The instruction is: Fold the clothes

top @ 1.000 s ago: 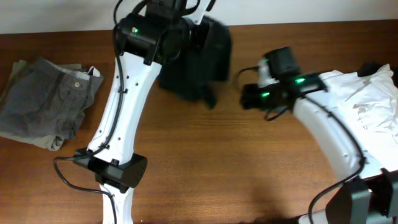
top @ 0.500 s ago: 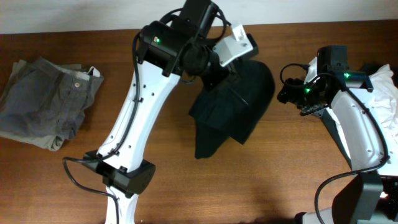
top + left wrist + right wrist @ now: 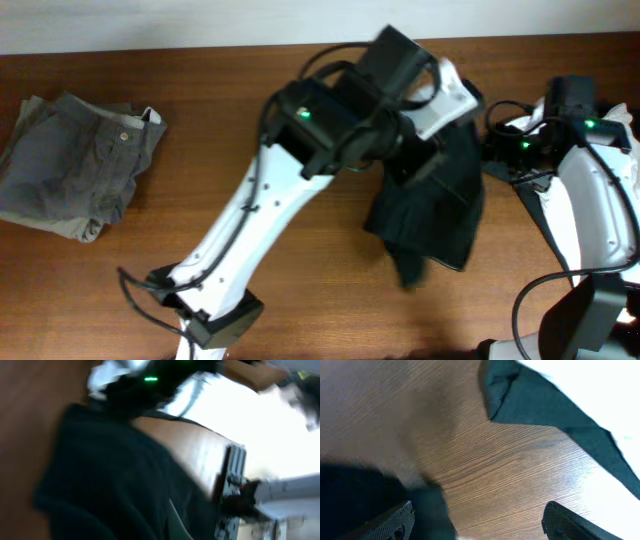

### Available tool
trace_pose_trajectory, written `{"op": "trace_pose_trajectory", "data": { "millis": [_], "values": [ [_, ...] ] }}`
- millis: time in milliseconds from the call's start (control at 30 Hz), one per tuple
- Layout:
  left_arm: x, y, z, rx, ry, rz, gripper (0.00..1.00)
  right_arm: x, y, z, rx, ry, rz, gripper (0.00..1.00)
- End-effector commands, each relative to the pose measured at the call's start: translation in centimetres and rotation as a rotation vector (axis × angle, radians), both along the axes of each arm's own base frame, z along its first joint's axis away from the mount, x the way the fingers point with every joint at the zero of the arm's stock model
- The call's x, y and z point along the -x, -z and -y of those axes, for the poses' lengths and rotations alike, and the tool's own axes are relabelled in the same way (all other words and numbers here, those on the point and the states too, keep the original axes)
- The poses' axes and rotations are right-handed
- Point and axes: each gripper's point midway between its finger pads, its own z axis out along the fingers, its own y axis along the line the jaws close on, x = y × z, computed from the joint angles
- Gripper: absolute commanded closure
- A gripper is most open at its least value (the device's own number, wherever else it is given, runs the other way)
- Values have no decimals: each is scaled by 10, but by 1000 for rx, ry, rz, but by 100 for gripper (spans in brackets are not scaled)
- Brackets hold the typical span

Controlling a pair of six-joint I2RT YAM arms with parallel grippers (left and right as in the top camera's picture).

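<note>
The left gripper (image 3: pixel 425 150) was shut tight on the black shorts (image 3: pixel 440 205). The shorts hung from it in a loose bunch over the right part of the wooden table (image 3: pixel 250 80). The right gripper (image 3: pixel 479 524) had its fingers spread wide with only bare wood between them, close beside the black shorts. The grey-khaki shorts (image 3: pixel 75 165) lay crumpled far off at the left end.

Nothing readable in any of the views, honestly. No lettering, logo or number I can make out on the black shorts (image 3: pixel 440 200) or the grey-khaki shorts (image 3: pixel 70 165), and the left wrist view is too blurry to read anything.
</note>
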Motion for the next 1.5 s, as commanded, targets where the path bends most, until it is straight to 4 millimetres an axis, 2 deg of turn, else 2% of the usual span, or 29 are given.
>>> {"op": "trace_pose_trajectory", "data": {
  "millis": [0,33,100,133,167,267,400,500,600,667,700,733,800,867,900,1000,1067,1133,1233,1300,1400,1467],
  "values": [
    [-69,-12,-57,25,-324,-22,100,-3,-2,-4,-27,-24,20,14],
    [-85,-3,-67,15,-367,-43,100,-3,-2,-5,-28,-26,19,13],
    [-125,31,-93,-25,-473,-115,100,-3,-2,-5,-29,-27,19,14],
    [-144,56,-104,-54,-511,-157,100,-3,-2,-6,-32,-29,20,14],
    [-156,72,-110,-67,-526,-190,100,-3,-2,-7,-39,-32,22,14],
    [-198,152,-134,-139,-596,-314,99,-4,-3,-18,-71,-75,31,14],
    [-222,228,-169,-224,-672,-437,96,-5,-5,-46,-92,-206,44,14],
    [-229,254,-194,-277,-727,-468,95,-7,-5,-66,-78,-292,53,12],
    [-231,251,-218,-332,-771,-440,91,-12,-9,-85,-93,-349,81,10],
    [-228,240,-226,-333,-784,-445,84,-16,-19,-118,-169,-511,163,10],
    [-225,230,-231,-328,-792,-442,78,-17,-25,-137,-213,-571,199,10],
    [-222,218,-236,-323,-799,-436,64,-19,-29,-152,-231,-610,223,10],
    [-216,199,-246,-341,-807,-401,43,-22,-31,-176,-243,-648,247,10],
    [-208,182,-268,-424,-865,-348,27,-26,-30,-199,-264,-664,256,10],
    [-203,177,-279,-472,-892,-326,22,-27,-28,-212,-277,-676,256,10],
    [-182,164,-311,-619,-950,-300,18,-35,-10,-245,-308,-695,245,10],
    [-180,163,-317,-621,-959,-312,18,-44,1,-257,-331,-675,240,10],
    [-180,162,-322,-600,-968,-325,21,-51,23,-271,-338,-682,225,11],
    [-175,160,-289,-465,-736,-359,22,-55,42,-266,-308,-646,183,13],
    [-169,155,-263,-409,-561,-324,25,-60,47,-238,-228,-571,157,13],
    [-162,154,-239,-426,-413,-257,25,-61,39,-204,-225,-482,139,13],
    [-154,155,-217,-454,-254,-178,26,-59,31,-170,-227,-396,124,13]
  ]
}}
